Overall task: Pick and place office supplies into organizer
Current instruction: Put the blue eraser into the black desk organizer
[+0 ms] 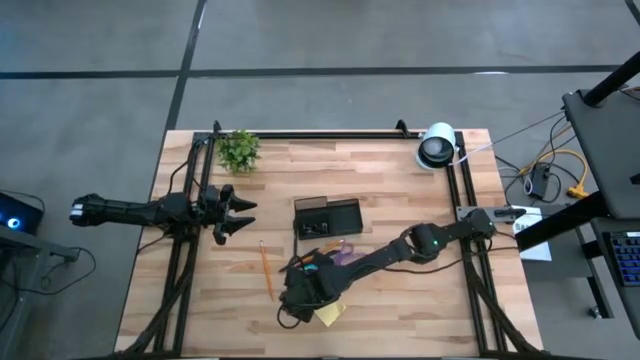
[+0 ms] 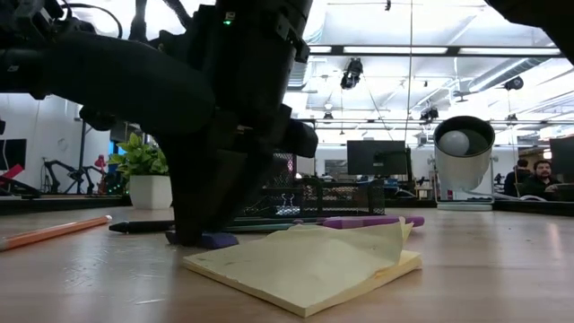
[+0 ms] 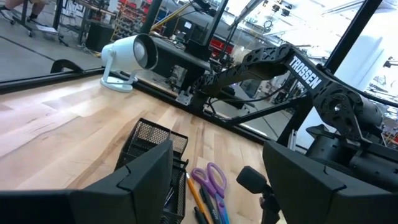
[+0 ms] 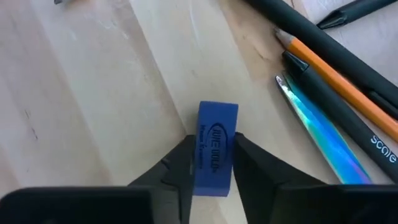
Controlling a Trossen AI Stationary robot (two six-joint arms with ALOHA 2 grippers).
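Presently, the right hand [image 4: 211, 163] is shown lowered onto the tabletop [image 1: 420, 290] at roughly six o'clock of the high view, its fingers clamped on a blue eraser [image 4: 216, 148] that lies flat on the wood. The eraser is gripped across its narrow width, presumably so that it can be lifted without slipping. Just beside it, an orange pencil [image 4: 348, 84], dark pens [image 4: 311, 28] and the iridescent blue blades of the purple-handled scissors are seen lying side by side. A yellow sticky-note pad [image 2: 309, 265] rests at about five o'clock of the hand, its top sheet curled upward, and purple-handled scissors [image 3: 214, 179] lie between the hand and the organizer [image 1: 327, 217]. The organizer stands near the tabletop's centre, at about twelve o'clock of the grasp, so a short carry is judged sufficient. A second orange pencil [image 1: 267, 270] lies apart at nine o'clock. The left hand [image 1: 243, 217] is held waiting at nine o'clock of the organizer, fingers apart, clear of the working arm.
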